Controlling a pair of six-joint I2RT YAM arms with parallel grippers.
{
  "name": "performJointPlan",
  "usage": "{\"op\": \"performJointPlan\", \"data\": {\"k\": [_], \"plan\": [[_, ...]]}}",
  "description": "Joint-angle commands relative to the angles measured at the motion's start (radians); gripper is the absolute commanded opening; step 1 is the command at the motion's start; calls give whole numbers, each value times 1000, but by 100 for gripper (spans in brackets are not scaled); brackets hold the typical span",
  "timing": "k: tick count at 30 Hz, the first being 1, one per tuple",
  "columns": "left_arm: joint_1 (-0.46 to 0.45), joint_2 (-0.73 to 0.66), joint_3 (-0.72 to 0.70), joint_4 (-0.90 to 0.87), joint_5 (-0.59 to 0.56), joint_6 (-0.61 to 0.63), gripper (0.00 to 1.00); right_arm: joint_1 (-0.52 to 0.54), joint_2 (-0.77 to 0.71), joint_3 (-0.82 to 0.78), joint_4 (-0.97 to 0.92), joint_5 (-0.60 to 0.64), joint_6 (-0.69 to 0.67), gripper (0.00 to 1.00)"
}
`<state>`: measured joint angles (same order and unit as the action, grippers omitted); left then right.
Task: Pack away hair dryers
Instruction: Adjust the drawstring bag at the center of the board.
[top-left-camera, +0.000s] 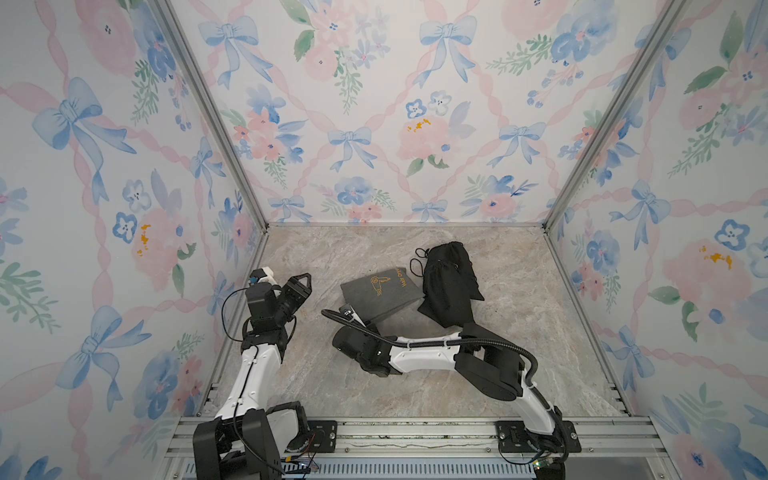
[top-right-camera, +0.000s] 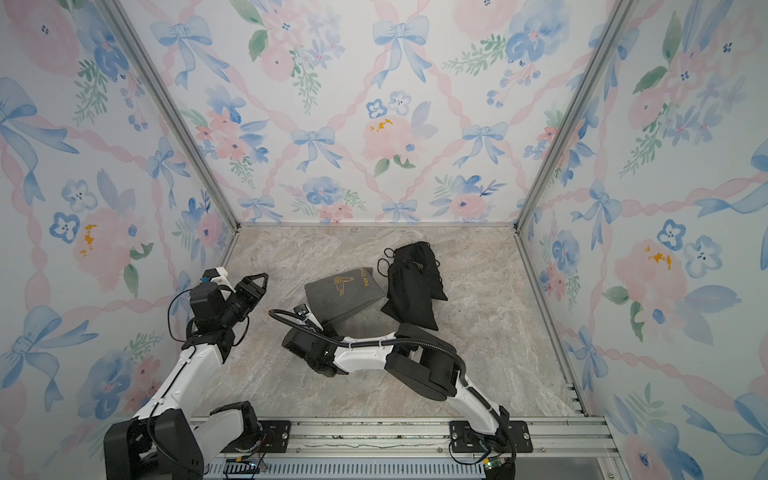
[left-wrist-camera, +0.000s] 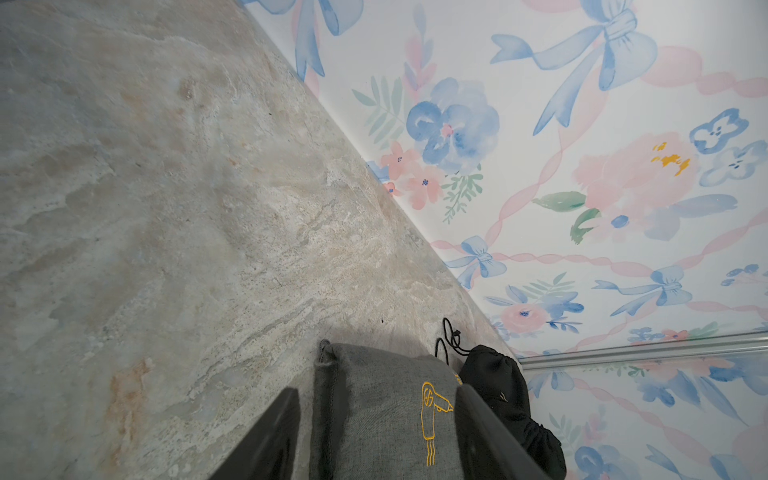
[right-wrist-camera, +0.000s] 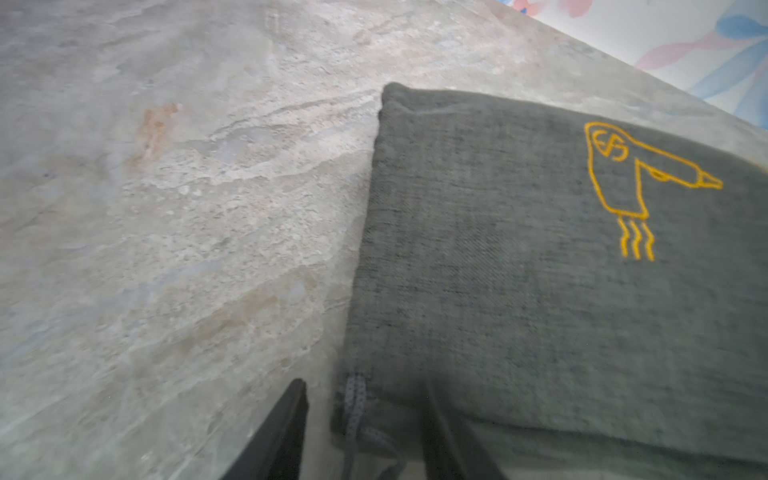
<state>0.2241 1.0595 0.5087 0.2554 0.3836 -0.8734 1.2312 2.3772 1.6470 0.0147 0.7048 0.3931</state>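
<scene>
Straddling one grey pouch (right-wrist-camera: 519, 270), right claw (right-wrist-camera: 365, 399), grip unclear, left claw (top-left-camera: 305, 286) agape, perhaps two black pouches (top-left-camera: 449, 282)

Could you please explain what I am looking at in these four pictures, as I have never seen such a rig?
These are two robot arms, each ending in a two-fingered gripper. Two pictures look down from overhead on the whole scene; the other two come from cameras on the arms' wrists. On the stone-patterned table lie a grey pouch with a yellow hair-dryer drawing and, beside it, black drawstring pouches. No bare hair dryer shows. The left gripper hangs open and empty, away from the pouches. The right gripper straddles the grey pouch's corded corner; whether it grips yet, I cannot tell.
</scene>
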Motion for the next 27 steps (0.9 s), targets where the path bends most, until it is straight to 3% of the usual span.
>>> {"op": "performJointPlan", "data": {"k": [1, 3, 16, 27], "plan": [[12, -14, -19, 26, 29, -15, 61, -34, 0, -28, -12, 75, 74, 14], [14, -16, -21, 27, 29, -14, 61, -45, -35, -83, 4, 80, 99, 0], [-1, 7, -45, 27, 43, -3, 61, -97, -290, -491, 185, 108, 153, 0], [-166, 64, -71, 25, -15, 13, 61, -190, -416, -709, 343, 63, 155, 0]]}}
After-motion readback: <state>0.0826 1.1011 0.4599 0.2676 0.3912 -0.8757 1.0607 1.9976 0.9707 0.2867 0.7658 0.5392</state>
